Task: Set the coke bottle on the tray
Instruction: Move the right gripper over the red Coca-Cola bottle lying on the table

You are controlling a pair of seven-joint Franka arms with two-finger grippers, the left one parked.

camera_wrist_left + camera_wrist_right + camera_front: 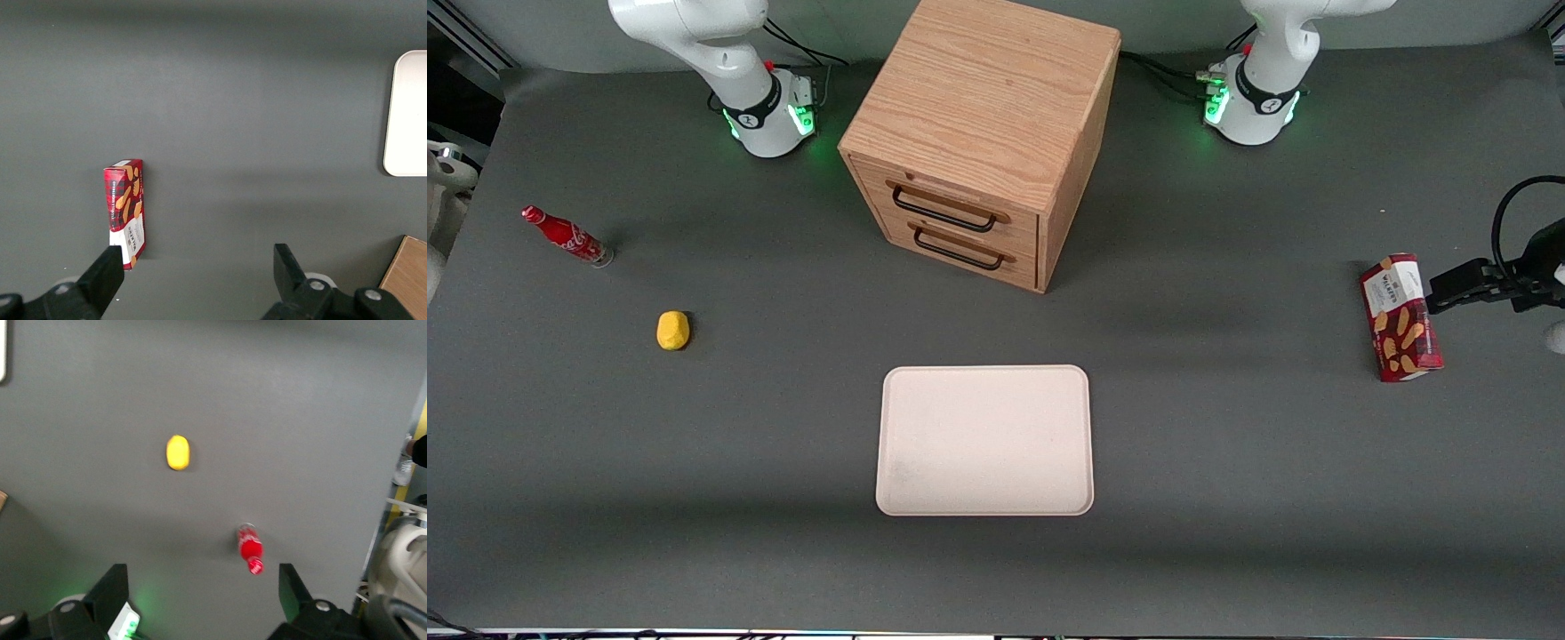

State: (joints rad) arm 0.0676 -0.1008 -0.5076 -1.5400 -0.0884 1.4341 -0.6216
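Red coke bottle [567,236] stands apart from tray [984,440]; end effector [200,587] spread wide, empty, above.

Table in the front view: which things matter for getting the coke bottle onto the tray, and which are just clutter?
Job:
small red coke bottle
pale cream-pink rectangular tray
open right gripper, above the bottle

Lying about:
yellow lump
wooden two-drawer cabinet
red biscuit box

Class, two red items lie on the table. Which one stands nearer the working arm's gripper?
The coke bottle, slim and capped, seen between the open gripper fingers. The biscuit box lies toward the parked arm's end.
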